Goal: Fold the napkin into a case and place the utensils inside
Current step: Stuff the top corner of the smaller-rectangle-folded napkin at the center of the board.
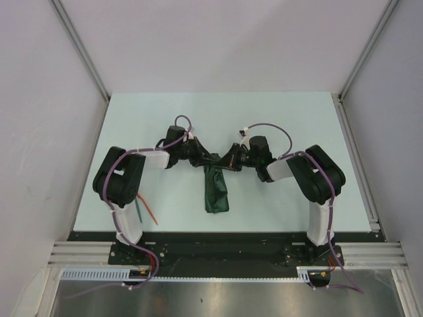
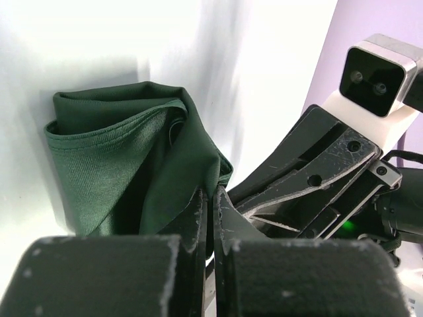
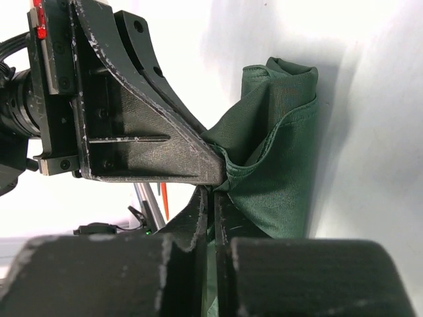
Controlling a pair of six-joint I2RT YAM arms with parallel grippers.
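The left claw and the right claw both pinch the far edge of the napkin at the middle of the worktop. An uneven pull may slip the cloth free and spoil the fold.

Napkin lies at the middle of the surface, a folded strip running far to near, its near end short of the near edge. Left gripper and right gripper meet over its far end, each pinching it from its own side. Utensils lie together on the surface, well left of the napkin, just beside the left arm's base.
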